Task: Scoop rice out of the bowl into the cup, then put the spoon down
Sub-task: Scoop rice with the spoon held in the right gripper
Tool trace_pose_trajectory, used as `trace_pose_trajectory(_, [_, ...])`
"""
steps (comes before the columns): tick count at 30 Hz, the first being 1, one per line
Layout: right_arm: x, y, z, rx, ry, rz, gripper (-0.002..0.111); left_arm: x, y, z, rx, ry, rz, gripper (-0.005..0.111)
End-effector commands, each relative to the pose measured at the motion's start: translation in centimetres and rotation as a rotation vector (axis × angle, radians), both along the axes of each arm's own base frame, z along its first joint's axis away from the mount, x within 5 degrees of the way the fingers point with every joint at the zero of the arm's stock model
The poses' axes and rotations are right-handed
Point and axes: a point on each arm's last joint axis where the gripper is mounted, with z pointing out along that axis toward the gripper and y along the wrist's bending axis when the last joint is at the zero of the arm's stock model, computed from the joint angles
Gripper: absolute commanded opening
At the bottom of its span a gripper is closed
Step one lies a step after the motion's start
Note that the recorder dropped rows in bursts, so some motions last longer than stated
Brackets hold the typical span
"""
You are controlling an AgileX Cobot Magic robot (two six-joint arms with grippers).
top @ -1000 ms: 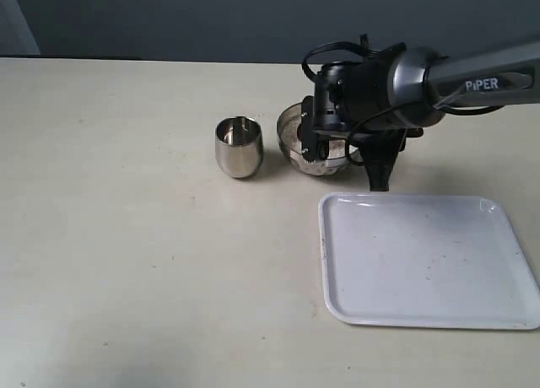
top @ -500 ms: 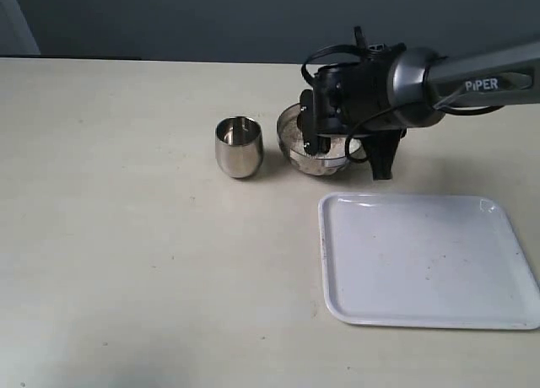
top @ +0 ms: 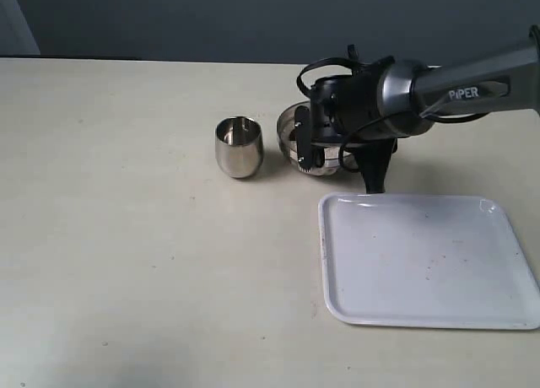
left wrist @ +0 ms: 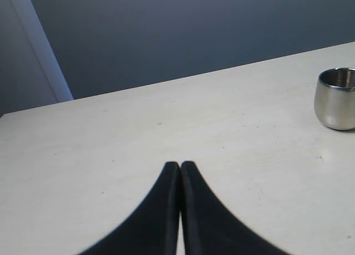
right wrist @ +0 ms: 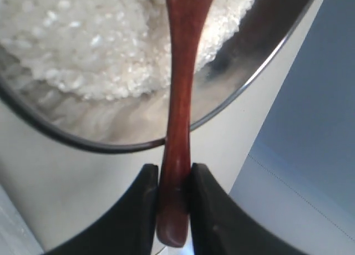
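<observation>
In the right wrist view my right gripper (right wrist: 173, 174) is shut on the handle of the dark reddish-brown wooden spoon (right wrist: 180, 94). The spoon runs over the rim of the metal bowl (right wrist: 260, 39) into the white rice (right wrist: 94, 44); its scoop end is out of frame. In the exterior view the right arm's wrist covers most of the bowl (top: 289, 128), and its gripper can be made out only in part. The steel cup (top: 239, 147) stands left of the bowl, upright and apart from it. My left gripper (left wrist: 180, 165) is shut on nothing, above bare table, with the cup (left wrist: 336, 98) far off.
A white tray (top: 426, 260) lies on the table in front of the bowl, to the right. The right arm (top: 456, 88) reaches in from the right edge. The cream table (top: 126, 236) extends to the left and front.
The right wrist has rolled and dropped a little toward the bowl's left side, now covering more of the bowl. The cup, tray and left gripper's surroundings have not moved.
</observation>
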Motion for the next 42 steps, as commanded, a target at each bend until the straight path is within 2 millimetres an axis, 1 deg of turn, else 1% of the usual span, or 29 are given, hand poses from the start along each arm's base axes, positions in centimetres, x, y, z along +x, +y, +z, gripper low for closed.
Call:
trace_pose_trajectory(1, [0.0, -0.1, 0.0, 0.017, 0.017, -0.001, -0.001, 0.0, 0.0, 0.2, -0.007, -0.005, -0.002, 0.0])
trace_pose_trajectory(9, [-0.4, -0.1, 0.6, 0.052, 0.043, -0.027, -0.001, 0.0, 0.0, 0.2, -0.007, -0.005, -0.002, 0.0])
trace_pose_trajectory(15, [-0.5, -1.0, 1.0, 0.11, 0.087, -0.122, -0.001, 0.0, 0.0, 0.2, -0.007, -0.005, -0.002, 0.0])
trace_pose_trajectory(19, [-0.8, -1.0, 0.8, 0.128, 0.109, -0.152, -0.001, 0.0, 0.0, 0.2, -0.007, -0.005, -0.002, 0.0])
trace_pose_trajectory(26, [-0.7, -0.9, 0.8, 0.139, 0.108, -0.145, -0.001, 0.0, 0.0, 0.2, -0.007, -0.005, -0.002, 0.0])
trace_pose_trajectory(32, [-0.6, -1.0, 1.5, 0.157, 0.096, -0.131, -0.001, 0.0, 0.0, 0.2, -0.007, -0.005, -0.002, 0.0])
trace_pose_trajectory(37, [-0.1, -1.0, 2.5, 0.191, 0.083, -0.147, -0.001, 0.0, 0.0, 0.2, -0.007, -0.005, -0.002, 0.0])
trace_pose_trajectory(42, [0.2, -0.6, 3.2, 0.242, 0.119, -0.163, -0.001, 0.0, 0.0, 0.2, -0.007, -0.005, -0.002, 0.0])
